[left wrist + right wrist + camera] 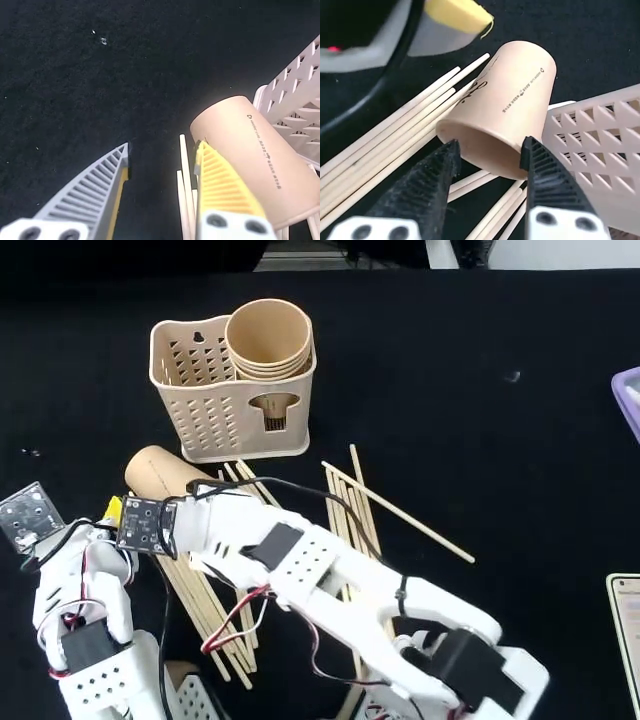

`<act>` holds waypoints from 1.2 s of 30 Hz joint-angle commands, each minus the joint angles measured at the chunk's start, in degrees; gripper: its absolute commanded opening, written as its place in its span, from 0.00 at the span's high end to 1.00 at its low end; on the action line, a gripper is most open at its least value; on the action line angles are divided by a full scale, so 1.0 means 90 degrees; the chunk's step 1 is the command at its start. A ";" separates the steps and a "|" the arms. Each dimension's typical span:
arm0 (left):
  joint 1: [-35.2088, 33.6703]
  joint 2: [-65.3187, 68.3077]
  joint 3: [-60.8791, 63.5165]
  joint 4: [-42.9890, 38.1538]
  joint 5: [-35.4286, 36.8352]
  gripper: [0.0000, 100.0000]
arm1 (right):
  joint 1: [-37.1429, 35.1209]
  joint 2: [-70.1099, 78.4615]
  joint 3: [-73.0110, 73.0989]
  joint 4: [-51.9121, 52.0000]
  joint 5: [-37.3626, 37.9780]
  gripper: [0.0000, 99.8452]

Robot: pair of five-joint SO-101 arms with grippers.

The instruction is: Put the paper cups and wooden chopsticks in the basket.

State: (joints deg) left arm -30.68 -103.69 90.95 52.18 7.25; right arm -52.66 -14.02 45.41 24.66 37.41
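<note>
A beige slotted basket stands at the back left with a stack of paper cups inside. One more paper cup lies on its side in front of it, on wooden chopsticks strewn over the black table. My right gripper is open, its black fingers on either side of this cup's mouth. My left gripper is open too, its yellow finger beside the cup's closed end, its grey finger over bare table.
The basket wall stands close beside the lying cup. More chopsticks run under the right arm. A purple object and a pale card sit at the right edge.
</note>
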 commanded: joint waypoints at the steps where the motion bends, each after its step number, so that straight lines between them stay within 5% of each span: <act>1: 0.0005 -0.0068 -0.0054 -0.0078 0.0059 0.78 | 0.0244 0.0239 -0.0542 -0.0166 0.0049 0.80; 7: 0.0005 -0.0068 -0.0054 -0.0078 0.0059 0.78 | 0.0479 0.0806 -0.0933 -0.0166 0.0000 0.81; 12: 0.0005 -0.0068 -0.0054 -0.0078 0.0059 0.78 | 0.0488 0.0864 -0.0943 -0.0205 -0.0010 0.99; 14: 0.0005 -0.0068 -0.0054 -0.0078 0.0059 0.78 | 0.0488 0.0679 -0.0894 -0.0156 -0.0029 0.98; 21: 0.0005 -0.0068 -0.0054 -0.0078 0.0059 0.78 | 0.0596 -0.1040 -0.0532 0.0371 -0.0801 0.99; 36: 0.0005 -0.0068 -0.0054 -0.0078 0.0059 0.78 | 0.1563 -0.5055 -0.0386 0.2256 -0.0821 0.99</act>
State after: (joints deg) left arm -30.68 -103.69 90.95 52.18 7.25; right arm -41.93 -51.21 42.86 43.12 30.64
